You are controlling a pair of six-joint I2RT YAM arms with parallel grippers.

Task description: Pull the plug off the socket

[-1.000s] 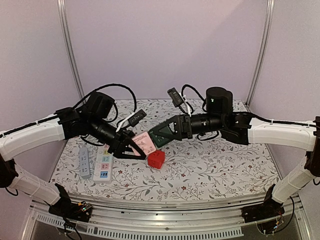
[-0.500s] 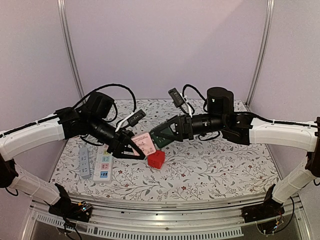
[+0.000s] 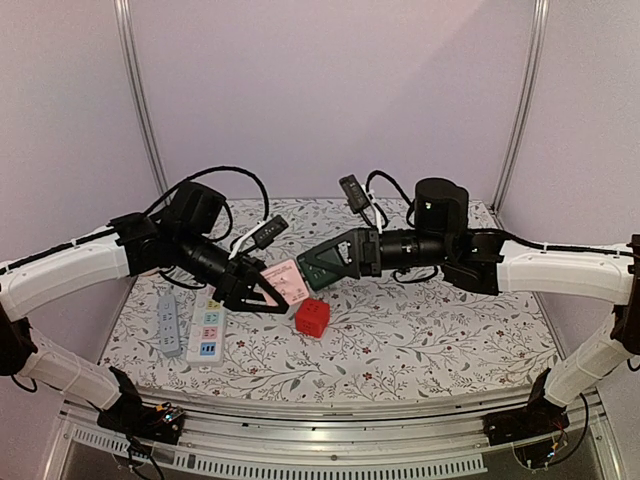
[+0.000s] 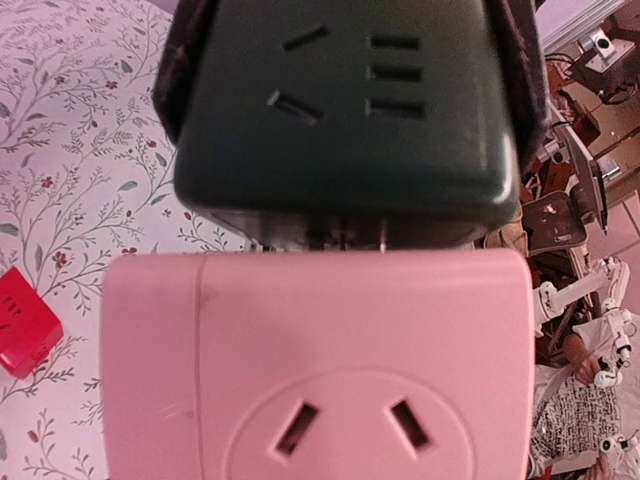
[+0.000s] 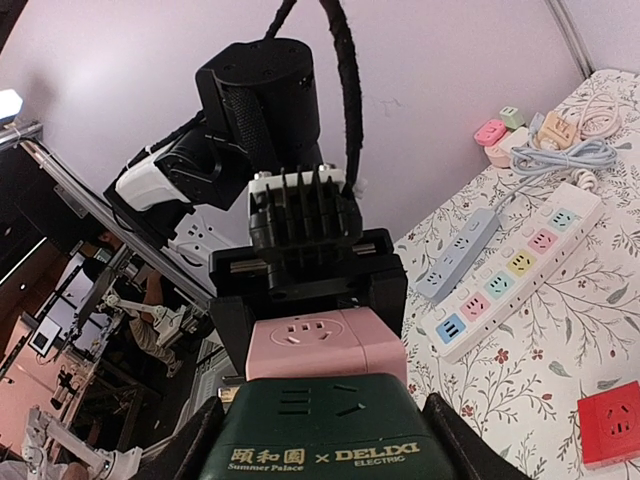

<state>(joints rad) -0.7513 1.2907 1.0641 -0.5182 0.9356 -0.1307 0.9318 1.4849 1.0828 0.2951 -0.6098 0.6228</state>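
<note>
both arms meet in the air above the middle of the table [image 3: 430, 340], noses almost together. the left gripper [image 3: 272, 296] is clamped on the pink socket [image 3: 290, 279], its dark fingers pressed on either side of the block. the right gripper [image 3: 330, 265] has its fingers [image 5: 195, 445] hugging the flanks of the dark green plug [image 3: 313, 271], so each arm is gripping its own half. the two blocks hang face to face above the cloth, resting on nothing. in the left wrist view the plug sits right against the top edge of the socket with only a thin dark gap between them, and short metal pins [image 4: 345, 238] show across that gap; how deep they reach into the socket i cannot tell. the face of the socket turned to that camera shows a round recess with two slanted slots. down on the floral cloth a red cube [image 3: 313, 318] lies just below the joined pair, near the table's middle. towards the left edge a white power strip [image 3: 207, 333] with coloured outlets lies beside a grey power strip [image 3: 168, 323], the grey one nearer the edge.
</note>
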